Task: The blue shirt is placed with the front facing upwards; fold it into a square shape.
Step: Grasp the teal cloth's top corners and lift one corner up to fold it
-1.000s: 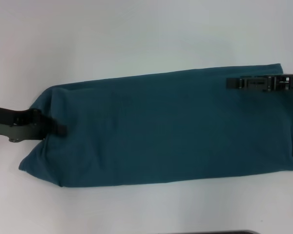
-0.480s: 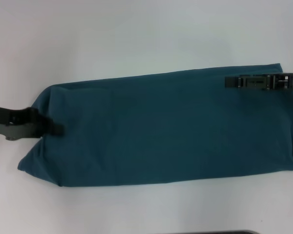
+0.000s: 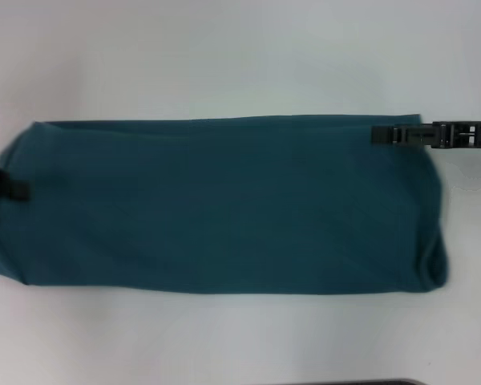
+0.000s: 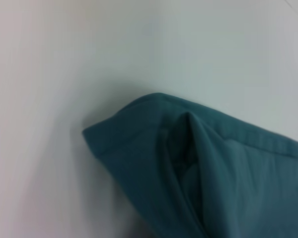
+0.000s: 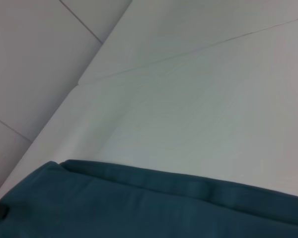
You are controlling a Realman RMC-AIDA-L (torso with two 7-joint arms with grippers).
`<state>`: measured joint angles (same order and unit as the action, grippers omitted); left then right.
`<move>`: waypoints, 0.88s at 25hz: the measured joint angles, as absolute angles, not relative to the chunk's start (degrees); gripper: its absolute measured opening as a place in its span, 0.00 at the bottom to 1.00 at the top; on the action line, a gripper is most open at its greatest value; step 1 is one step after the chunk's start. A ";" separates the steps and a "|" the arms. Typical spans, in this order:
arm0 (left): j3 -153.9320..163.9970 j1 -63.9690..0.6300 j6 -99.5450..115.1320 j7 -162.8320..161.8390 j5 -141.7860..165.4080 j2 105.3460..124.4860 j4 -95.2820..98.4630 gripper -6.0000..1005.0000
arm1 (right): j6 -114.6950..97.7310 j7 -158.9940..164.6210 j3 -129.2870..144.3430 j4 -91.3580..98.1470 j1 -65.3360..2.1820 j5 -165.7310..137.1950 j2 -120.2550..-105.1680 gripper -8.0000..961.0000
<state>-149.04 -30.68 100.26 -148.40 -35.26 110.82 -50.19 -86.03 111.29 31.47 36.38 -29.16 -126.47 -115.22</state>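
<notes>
Left gripper (image 3: 14,191): at the shirt's left edge, mostly out of the head view; its jaws were pinching the cloth, which rose in a pinched ridge in the left wrist view.
The blue shirt (image 3: 224,204): lay across the middle of the tabletop (image 3: 224,56) as a long band running left to right, plain side up, no letters showing.
Right gripper (image 3: 385,135): at the band's far right corner, over the hem; its jaws were not pinching the cloth, though we could not tell how far they were spread.
Step in hand: we judged the lengthwise folds done and the band being drawn left by the left arm alone.
Next move: we judged it called for carrying one short end over onto the other, edges matched, so the band would halve toward a square.
</notes>
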 joint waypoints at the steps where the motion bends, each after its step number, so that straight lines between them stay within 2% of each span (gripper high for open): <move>1: -149.12 -30.54 100.09 -148.79 -35.20 110.60 -50.36 0.09 | -86.03 111.32 31.47 36.38 -29.14 -126.46 -115.22 0.93; 5: -149.58 -29.82 99.61 -150.63 -33.97 109.74 -52.45 0.09 | -86.00 111.54 31.40 36.40 -29.01 -126.42 -115.22 0.93; 8: -149.67 -29.65 101.23 -150.66 -34.20 110.16 -54.12 0.09 | -85.94 111.60 31.43 36.42 -28.98 -126.44 -115.22 0.93; 18: -149.00 -31.28 108.12 -149.91 -41.70 113.51 -56.51 0.09 | -85.87 111.78 31.59 36.40 -29.02 -126.48 -115.22 0.93; 22: -148.67 -32.13 108.37 -149.16 -42.70 116.54 -58.08 0.09 | -85.87 111.80 31.78 36.39 -29.26 -126.48 -115.28 0.93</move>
